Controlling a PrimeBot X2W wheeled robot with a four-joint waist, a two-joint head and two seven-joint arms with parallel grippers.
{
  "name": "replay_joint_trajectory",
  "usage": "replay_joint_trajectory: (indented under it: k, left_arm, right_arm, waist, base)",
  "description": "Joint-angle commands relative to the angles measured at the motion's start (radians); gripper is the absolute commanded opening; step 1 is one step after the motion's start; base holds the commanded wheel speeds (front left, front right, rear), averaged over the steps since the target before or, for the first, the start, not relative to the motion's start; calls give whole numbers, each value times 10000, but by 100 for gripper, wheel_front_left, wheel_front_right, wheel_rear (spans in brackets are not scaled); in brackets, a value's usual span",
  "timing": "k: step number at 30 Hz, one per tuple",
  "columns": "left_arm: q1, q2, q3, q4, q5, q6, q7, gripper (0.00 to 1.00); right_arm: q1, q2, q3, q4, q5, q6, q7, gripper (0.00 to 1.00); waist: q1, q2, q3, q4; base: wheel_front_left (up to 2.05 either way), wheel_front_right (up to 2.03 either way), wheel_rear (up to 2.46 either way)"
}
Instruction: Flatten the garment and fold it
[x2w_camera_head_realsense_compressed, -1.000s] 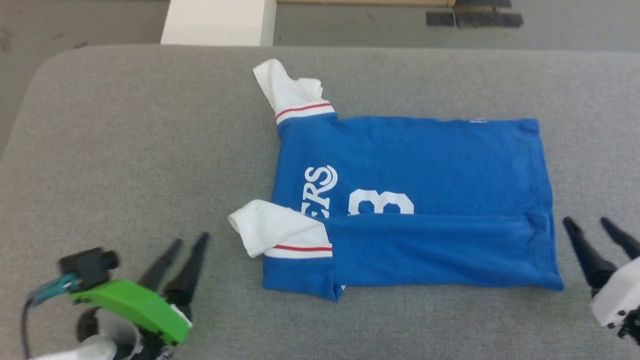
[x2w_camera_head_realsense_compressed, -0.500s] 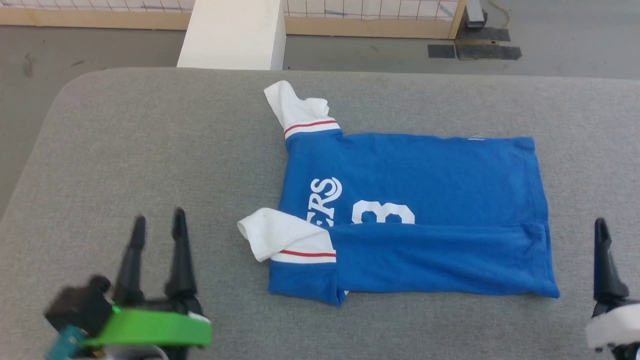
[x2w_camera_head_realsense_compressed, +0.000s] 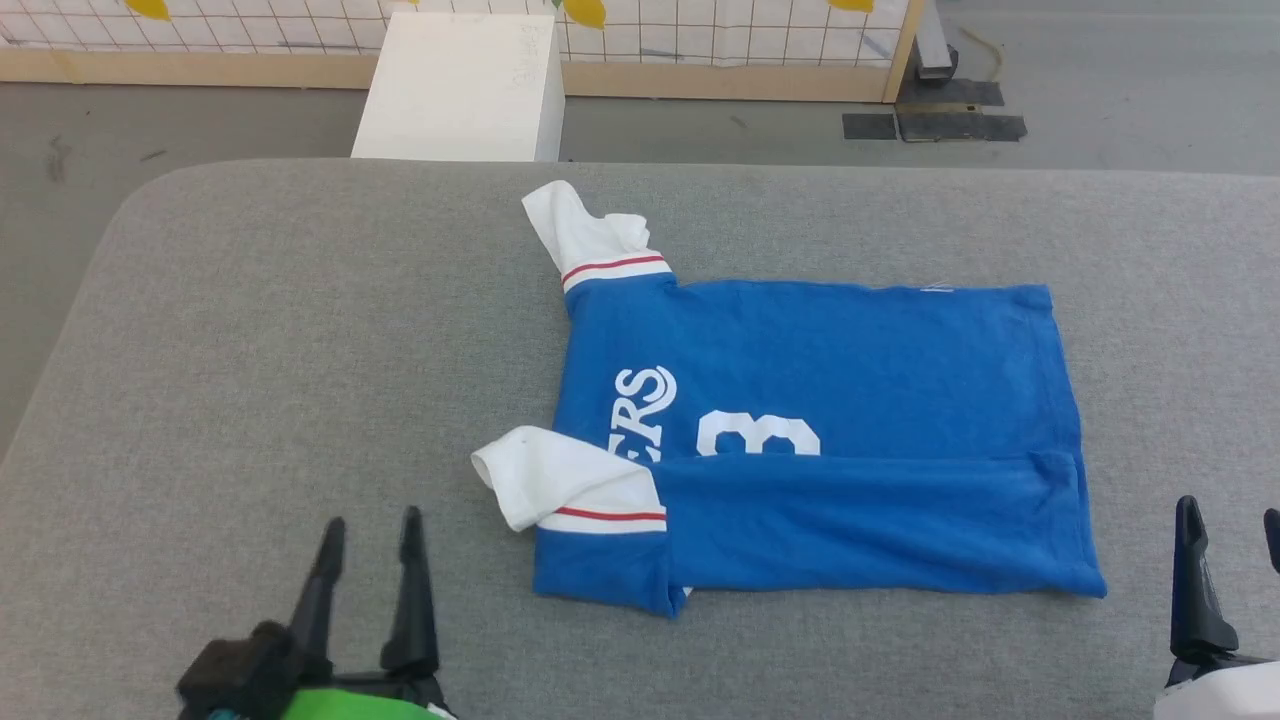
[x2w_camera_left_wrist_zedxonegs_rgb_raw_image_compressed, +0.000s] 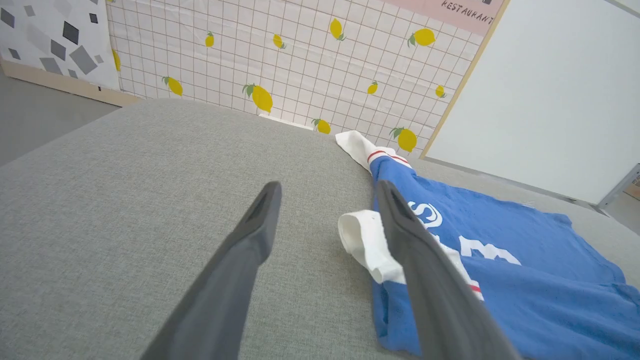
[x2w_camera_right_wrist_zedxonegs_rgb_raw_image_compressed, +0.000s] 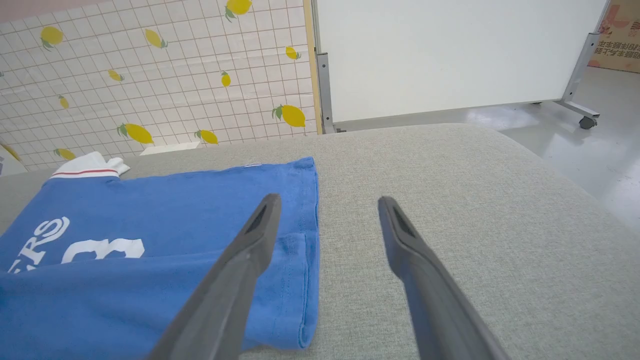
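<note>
Your blue jersey (x2w_camera_head_realsense_compressed: 820, 400) lies mid-table (x2w_camera_head_realsense_compressed: 250, 350), its near long edge folded over and the far sleeve sticking out. The left tool (x2w_camera_head_realsense_compressed: 372, 518) and right tool (x2w_camera_head_realsense_compressed: 1230, 508), fingers apart and empty, have straightened beside its near corners; the far fold likely comes next.

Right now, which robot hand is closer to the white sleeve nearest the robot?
Left. The left gripper is open just left of that sleeve, not touching it. The right gripper is open far away, beyond the other end of the shirt.
</note>
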Motion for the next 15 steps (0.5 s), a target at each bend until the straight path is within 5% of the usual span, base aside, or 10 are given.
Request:
replay_joint_trajectory:
  k: [1,7,15]
  left_arm:
    - [-139,115,-61,93,-29,-152,231,100]
    - [-872,600,-790,151,-587,-627,2988,100]
    - [-1844,820,-1407,689,-1308,-651,6066,100]
  right_arm:
    - [21,18,-2,23,58,-15,-48,100]
    - [-116,19,100,136,216,-15,-54,100]
    - [-411,19,295,380,359,-15,-133,100]
  waist:
    - [0,0,-2,17]
    - [0,0,242,67]
    - [0,0,841,-56]
  base:
    - [0,0,0]
    - [0,0,0]
    - [0,0,0]
